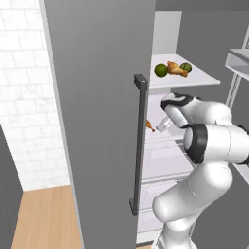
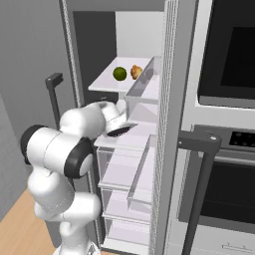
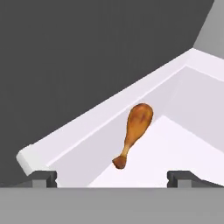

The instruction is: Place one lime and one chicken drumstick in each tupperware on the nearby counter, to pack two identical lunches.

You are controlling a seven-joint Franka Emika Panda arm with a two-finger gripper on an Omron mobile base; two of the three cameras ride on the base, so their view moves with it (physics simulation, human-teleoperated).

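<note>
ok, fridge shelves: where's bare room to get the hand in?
Lower shelf: bare white on both sides of the lone chicken drumstick, which lies ahead of the open gripper tips. Upper shelf is crowded mid-shelf, with two limes flanking a second drumstick; its front edge and right end are bare.

Two limes [image 1: 161, 70] and a chicken drumstick [image 1: 177, 68] sit on a white fridge shelf [image 1: 204, 78] at one o'clock. The white arm [image 1: 209, 141] reaches in below it, beside the grey door [image 1: 102, 121].

Open fridge [image 2: 134, 149]; oven [image 2: 226, 149]; wood floor [image 1: 44, 219]
</note>
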